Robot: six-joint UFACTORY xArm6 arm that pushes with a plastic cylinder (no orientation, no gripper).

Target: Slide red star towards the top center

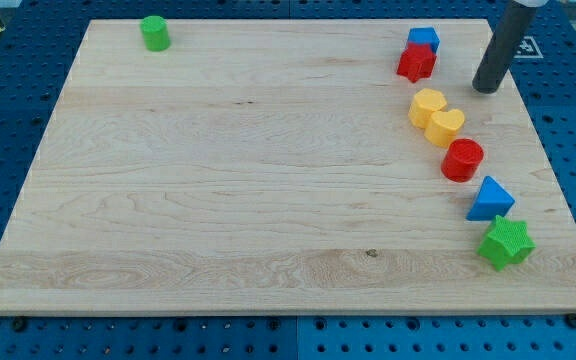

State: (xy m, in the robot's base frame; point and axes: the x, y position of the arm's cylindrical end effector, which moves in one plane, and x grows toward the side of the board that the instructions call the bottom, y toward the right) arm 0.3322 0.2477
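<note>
The red star (pixel 416 64) lies near the view's top right on the wooden board (pixel 218 180), touching a blue block (pixel 423 40) just above it. My tip (pixel 485 90) is the lower end of the dark rod, to the right of the red star and slightly lower, with a clear gap between them. It touches no block.
A yellow hexagon (pixel 427 105) and a yellow heart (pixel 447 127) sit below the star, then a red cylinder (pixel 462 160), a blue triangle (pixel 490 199) and a green star (pixel 506 243) down the right side. A green cylinder (pixel 154 33) stands at the top left.
</note>
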